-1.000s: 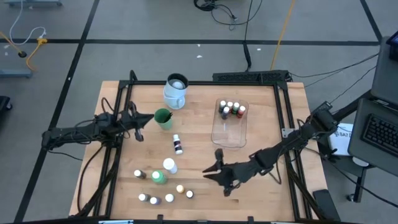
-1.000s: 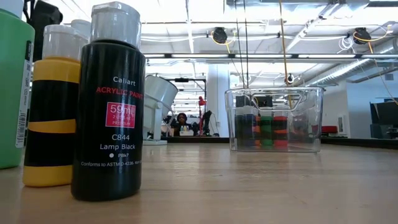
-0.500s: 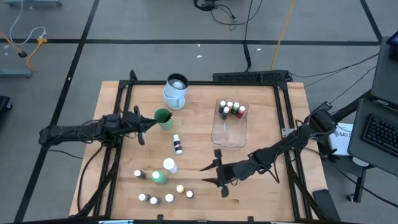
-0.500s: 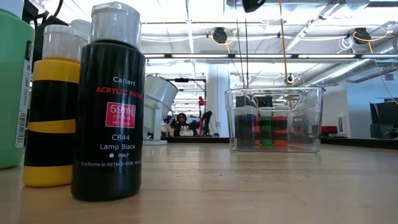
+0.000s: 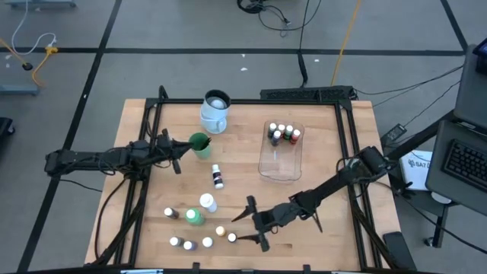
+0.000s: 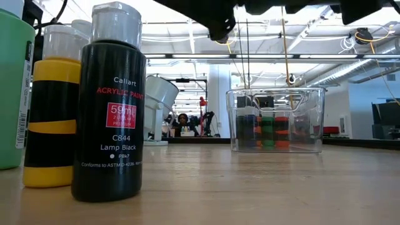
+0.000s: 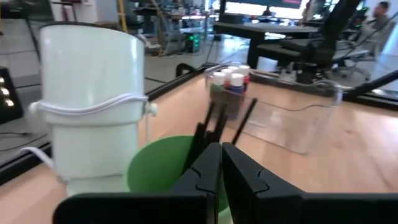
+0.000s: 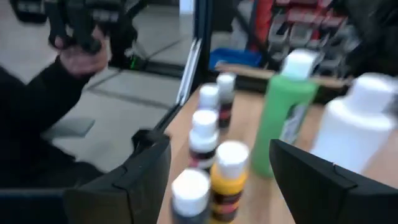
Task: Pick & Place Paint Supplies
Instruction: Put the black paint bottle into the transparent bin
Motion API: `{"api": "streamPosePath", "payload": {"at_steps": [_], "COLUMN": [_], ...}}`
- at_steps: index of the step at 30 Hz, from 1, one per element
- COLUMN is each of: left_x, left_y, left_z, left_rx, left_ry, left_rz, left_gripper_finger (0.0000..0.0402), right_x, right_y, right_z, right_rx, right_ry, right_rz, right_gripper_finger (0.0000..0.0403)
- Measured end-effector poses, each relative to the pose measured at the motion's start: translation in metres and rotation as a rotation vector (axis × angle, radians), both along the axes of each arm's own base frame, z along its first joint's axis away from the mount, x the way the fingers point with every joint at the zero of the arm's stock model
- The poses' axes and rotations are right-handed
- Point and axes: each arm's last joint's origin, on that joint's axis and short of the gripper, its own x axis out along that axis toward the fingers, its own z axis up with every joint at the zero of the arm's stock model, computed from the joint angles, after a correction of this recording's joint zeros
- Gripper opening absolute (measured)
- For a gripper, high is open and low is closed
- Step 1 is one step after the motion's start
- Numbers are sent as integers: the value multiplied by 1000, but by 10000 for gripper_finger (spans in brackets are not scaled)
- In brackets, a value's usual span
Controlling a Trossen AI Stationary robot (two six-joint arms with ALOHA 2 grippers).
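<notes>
Paint bottles (image 5: 220,230) with white caps sit in a little bunch on my wooden worktop (image 5: 319,137), right next to my right pincer (image 5: 245,225). My right pincer is spread wide with nothing in it. Through its wrist camera I see a yellow bottle (image 8: 229,180) just in front of its fingers (image 8: 146,177), with more tiny bottles around it. A bigger green bottle (image 8: 284,118) and a fat white bottle (image 8: 357,127) stand a bit farther off.

One small white bottle (image 5: 218,176) lies alone in the middle of the worktop, between my two pincers.

My left pincer (image 5: 177,155) is squeezed shut and I see nothing held in it. Just ahead of it is a green cup (image 7: 165,168) with thin dark brushes (image 7: 214,121) sticking up out of it. A white mug (image 7: 93,102) stands just beside the cup.

More small bottles (image 5: 282,134) are inside the clear plastic tub (image 5: 280,167), well apart from my right pincer. In the low view a black bottle (image 6: 111,106) marked Lamp Black stands up close, touching a yellow one (image 6: 55,106).
</notes>
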Motion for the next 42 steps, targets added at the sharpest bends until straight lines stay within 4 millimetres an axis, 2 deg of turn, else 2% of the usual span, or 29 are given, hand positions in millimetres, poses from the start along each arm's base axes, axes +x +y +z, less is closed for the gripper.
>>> {"api": "streamPosePath", "payload": {"at_steps": [4,7,9,22,26,33,42], "left_x": [0,0,1,1,0,0,0], "left_y": [0,0,0,0,0,0,0], "left_z": [0,2,3,2,2,1,0], "left_rx": [12,21,31,37,41,40,39], "left_ry": [6,-8,-17,-3,0,6,15], "left_rz": [9,12,12,11,11,10,9], "left_gripper_finger": [19,19,19,19,19,19,19], "right_x": [10,17,18,17,17,24,33], "right_y": [1,3,4,4,5,5,8], "right_z": [-13,-7,-3,-7,-8,-37,-37], "right_rx": [-12,32,37,42,39,44,30], "right_ry": [118,106,101,128,141,172,164], "right_rz": [70,116,107,41,87,90,107], "right_gripper_finger": [267,267,267,267,267,267,267]}}
